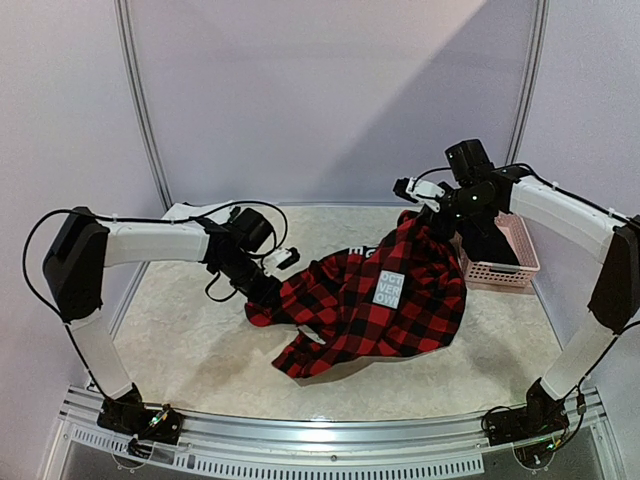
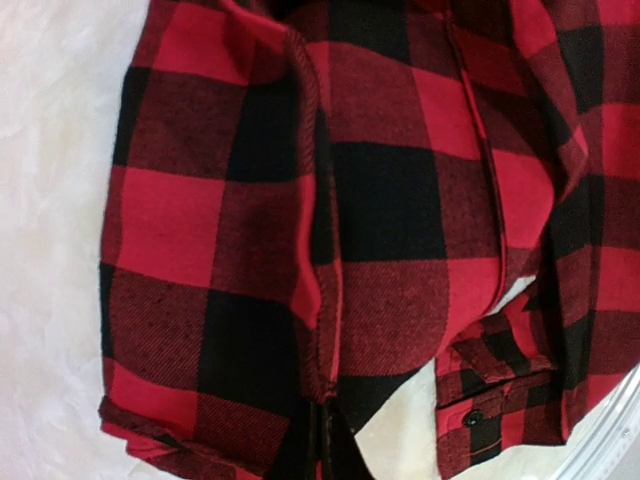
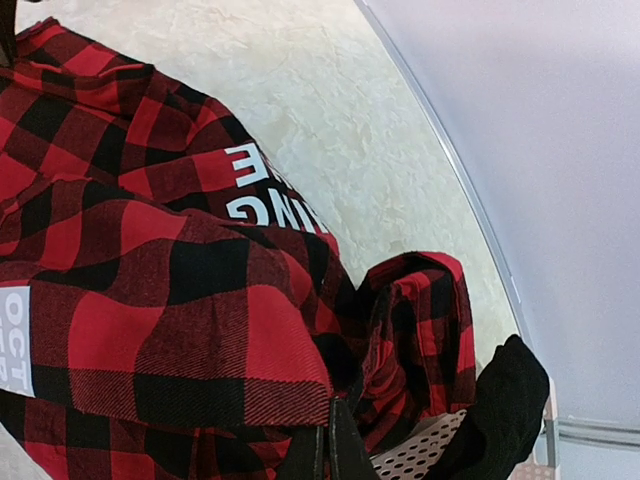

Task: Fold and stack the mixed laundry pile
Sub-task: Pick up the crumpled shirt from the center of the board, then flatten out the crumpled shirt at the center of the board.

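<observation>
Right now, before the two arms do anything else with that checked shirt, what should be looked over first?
1. Left gripper shut on the red-and-black checked flannel shirt: ok, it pinches the shirt's left edge.
2. Right gripper shut on the shirt: ok, it holds the far corner raised.
3. Shirt spread flat: not ok, it is bunched and sags between the grippers.
4. Shirt apart from the pink basket: cannot tell, a fold hangs right by it.
5. Bare table near the arms to lay it on: ok.
</observation>
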